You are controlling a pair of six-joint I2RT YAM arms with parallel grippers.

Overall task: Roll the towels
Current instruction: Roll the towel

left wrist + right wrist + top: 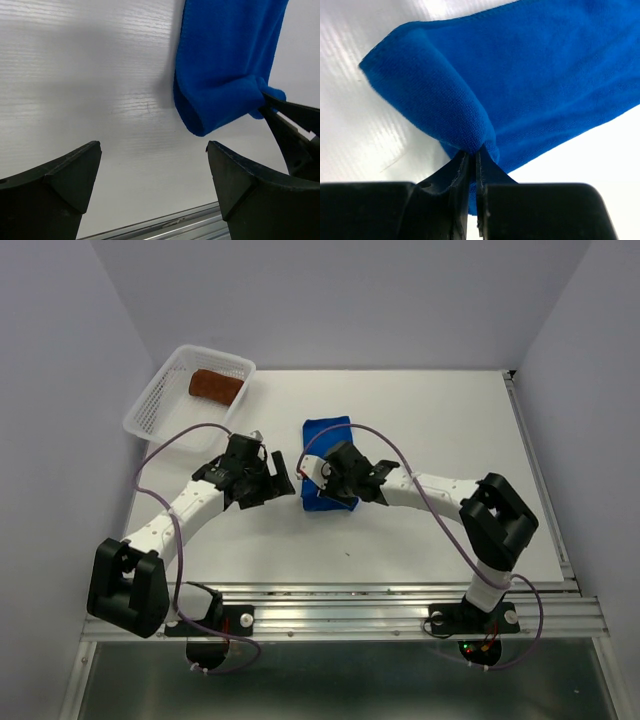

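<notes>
Your right claw (472,156): clamped on the near-end fold of the blue towel (326,433), mid-surface (440,430). Its long axis runs away from your bases. Your left claw (152,167): wide apart, empty, just left of it. Brown towel (215,386) lies in the basket (140,418).

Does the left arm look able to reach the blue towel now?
Probably yes: the open left pincer sits beside the blue towel, bare table between; the right pincer grips a corner.
</notes>
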